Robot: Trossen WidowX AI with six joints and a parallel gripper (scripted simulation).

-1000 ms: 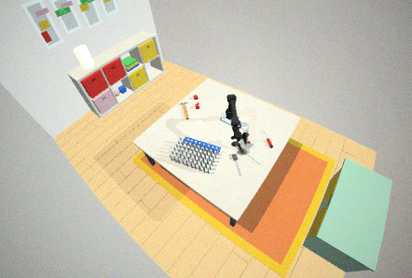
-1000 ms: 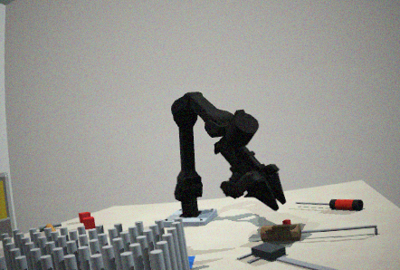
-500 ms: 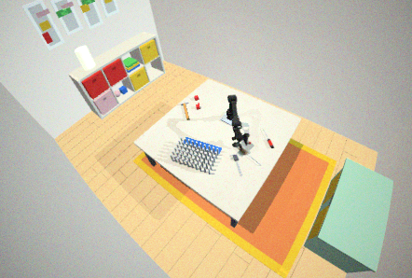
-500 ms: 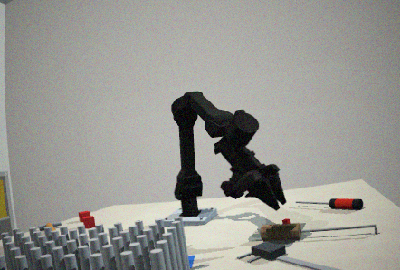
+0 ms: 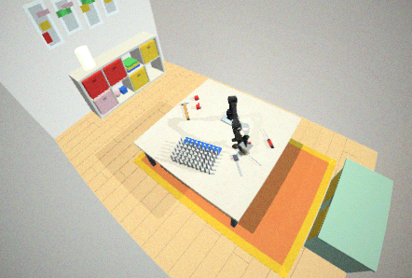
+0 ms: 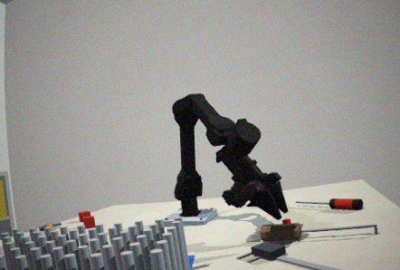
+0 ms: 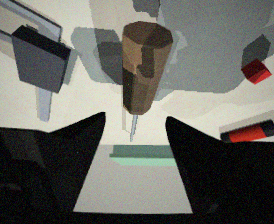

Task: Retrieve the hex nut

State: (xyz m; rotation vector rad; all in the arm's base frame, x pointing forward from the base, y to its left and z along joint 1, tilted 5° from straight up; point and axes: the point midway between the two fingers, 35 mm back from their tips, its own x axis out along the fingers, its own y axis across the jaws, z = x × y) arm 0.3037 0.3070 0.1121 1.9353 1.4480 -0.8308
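The field of grey standing spacers [image 5: 195,156] stands on the table, with the blue taped strip [image 5: 201,144] along its side toward the arm. The spacers also fill the lower left of the exterior view [image 6: 90,247]. The hex nut is hidden among them. A hook tool with a brown handle [image 6: 280,232] and a thin metal rod lies flat on the table right of the field. In the wrist view the handle [image 7: 144,65] lies just ahead of my fingers. My gripper [image 6: 277,209] hangs just above the handle, tilted down, fingers apart with nothing between them [image 7: 135,122].
A dark block with a flat blade [image 6: 269,250] lies next to the handle. A small red cube [image 6: 286,221] sits by the handle. A red-handled screwdriver [image 6: 346,203] lies farther right. A hammer [image 5: 185,109] and red cubes [image 5: 197,101] lie at the far side.
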